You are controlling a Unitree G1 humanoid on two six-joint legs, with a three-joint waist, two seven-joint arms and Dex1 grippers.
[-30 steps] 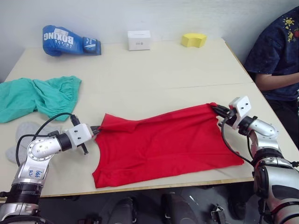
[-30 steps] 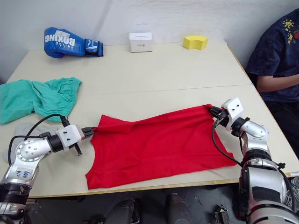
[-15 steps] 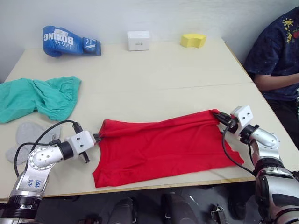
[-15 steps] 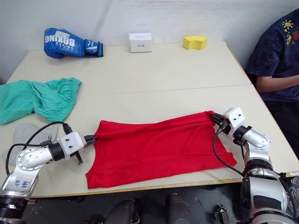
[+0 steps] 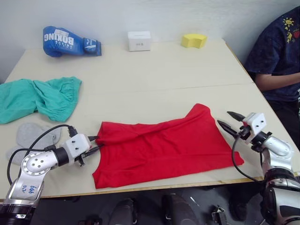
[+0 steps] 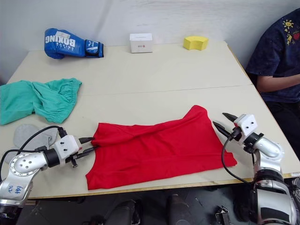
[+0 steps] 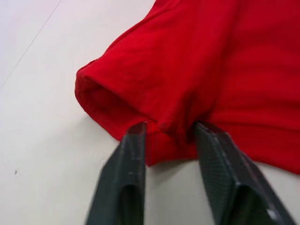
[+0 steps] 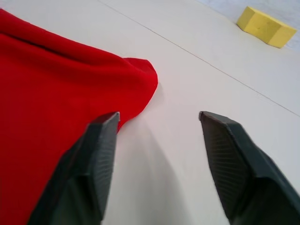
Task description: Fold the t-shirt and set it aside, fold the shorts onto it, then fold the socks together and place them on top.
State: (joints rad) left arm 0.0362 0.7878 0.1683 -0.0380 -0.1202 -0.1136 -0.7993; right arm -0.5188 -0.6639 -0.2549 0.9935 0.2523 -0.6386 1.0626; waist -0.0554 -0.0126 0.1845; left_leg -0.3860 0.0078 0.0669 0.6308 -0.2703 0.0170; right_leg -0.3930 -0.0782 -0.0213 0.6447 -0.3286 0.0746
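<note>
The t-shirt (image 5: 161, 147) lies spread flat near the front edge of the bench (image 5: 154, 70), between the two arms. The left pincer (image 5: 93, 144) rests at the shirt's left end with its fingers parted; in the left wrist view a fold of the red hem sits between them, just touching their tips, not pinched. The right pincer (image 5: 230, 121) is released, fingers wide apart, just beside the shirt's right end and clear of the cloth. The shorts (image 5: 37, 97) lie bunched at the bench's left side, well apart from the shirt, with the socks (image 5: 30, 136) below them near the left arm.
</note>
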